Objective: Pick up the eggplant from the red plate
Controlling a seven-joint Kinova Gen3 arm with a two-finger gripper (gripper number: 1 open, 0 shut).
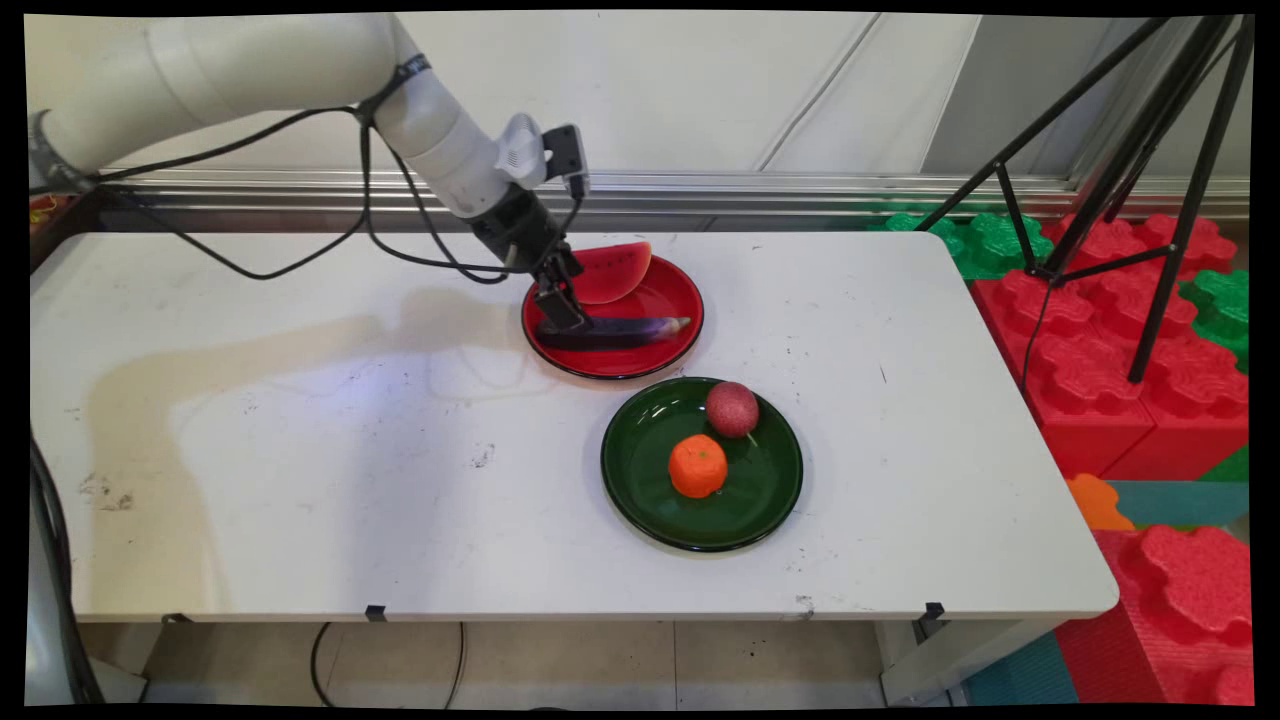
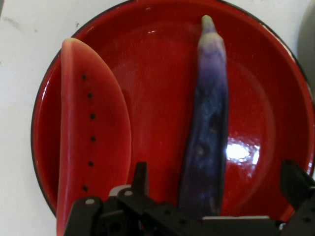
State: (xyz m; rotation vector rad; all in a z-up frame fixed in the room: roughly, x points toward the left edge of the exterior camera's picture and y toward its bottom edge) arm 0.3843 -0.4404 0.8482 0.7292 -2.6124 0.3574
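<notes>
With its fingers spread above the eggplant (image 2: 209, 132) in the red plate (image 1: 660, 362) at upper centre, the gripper (image 1: 562, 318) risks bumping the nearby watermelon slice (image 2: 91, 132).

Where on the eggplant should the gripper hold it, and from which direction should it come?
Probably at the thick dark end of the eggplant, from above, fingers across its width. It lies flat on the red plate, apart from the watermelon slice, so both long sides are free. The open gripper is still above that end.
</notes>
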